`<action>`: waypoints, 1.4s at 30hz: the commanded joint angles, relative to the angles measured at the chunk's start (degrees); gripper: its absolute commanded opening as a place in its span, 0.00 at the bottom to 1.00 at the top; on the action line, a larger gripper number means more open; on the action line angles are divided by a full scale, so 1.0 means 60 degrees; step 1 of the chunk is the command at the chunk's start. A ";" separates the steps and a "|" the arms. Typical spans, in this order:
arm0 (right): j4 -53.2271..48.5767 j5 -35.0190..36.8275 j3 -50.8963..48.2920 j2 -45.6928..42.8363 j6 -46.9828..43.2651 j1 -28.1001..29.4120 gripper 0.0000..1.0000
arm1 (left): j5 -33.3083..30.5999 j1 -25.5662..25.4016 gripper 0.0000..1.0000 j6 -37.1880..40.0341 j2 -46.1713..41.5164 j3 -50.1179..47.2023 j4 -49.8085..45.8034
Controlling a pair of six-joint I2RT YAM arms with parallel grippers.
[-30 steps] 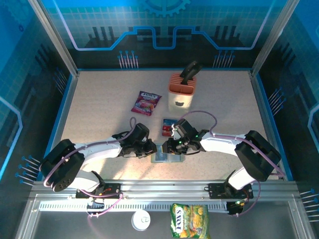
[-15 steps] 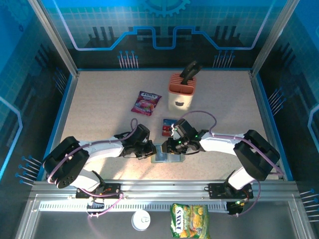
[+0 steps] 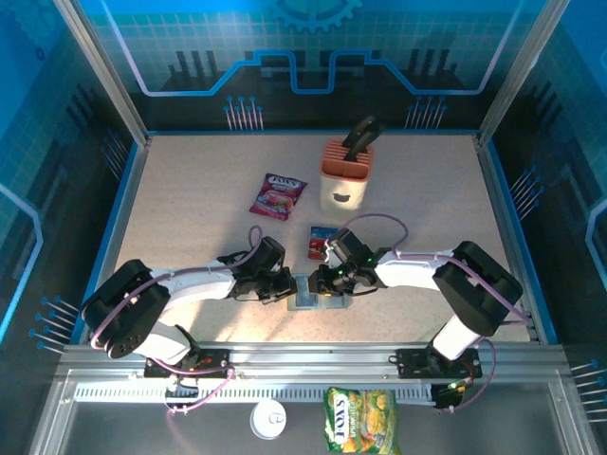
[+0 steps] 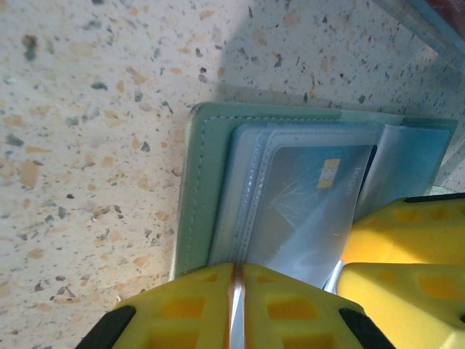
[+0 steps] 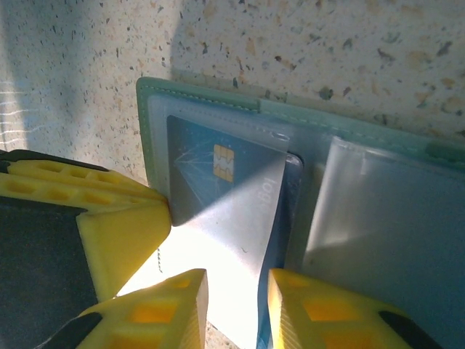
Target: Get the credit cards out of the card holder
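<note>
Table (image 3: 190, 209): card holder (image 5: 152, 123) lies open near front centre.
Left gripper (image 4: 234, 305): fingers together at the holder's edge; pin it down.
Right gripper (image 5: 236, 309): fingers slightly apart, straddling the card's end.
Chip card (image 5: 218, 182): tilted, partly out of its sleeve; pinch, then slide straight out.

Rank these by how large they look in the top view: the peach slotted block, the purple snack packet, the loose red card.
Largest to smallest:
peach slotted block
purple snack packet
loose red card

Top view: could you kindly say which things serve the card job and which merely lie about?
Job: grey-green folding card holder; silver-blue chip card inside it; loose red-and-blue plastic card.
Lying about: purple-red snack packet; peach slotted block; yellow-green snack bag.
</note>
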 commanded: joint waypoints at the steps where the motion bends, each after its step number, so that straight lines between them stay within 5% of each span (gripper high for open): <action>1: 0.0150 -0.0180 0.0095 0.0220 -0.0067 0.0056 0.24 | -0.0193 0.0045 0.12 0.0182 0.0183 -0.0057 -0.0571; 10: 0.0445 -0.0304 -0.0010 0.0215 0.0032 0.0068 0.16 | -0.0185 0.0045 0.12 0.0167 0.0201 -0.0042 -0.0576; 15: -0.0227 -0.0063 0.0163 0.0268 -0.0097 0.0061 0.27 | -0.0168 0.0039 0.12 0.0182 0.0210 -0.0027 -0.0564; 42: -0.1928 0.0712 0.0726 -0.0521 -0.0894 0.0104 0.28 | -0.0158 0.0042 0.12 0.0086 -0.0556 -0.0036 -0.0635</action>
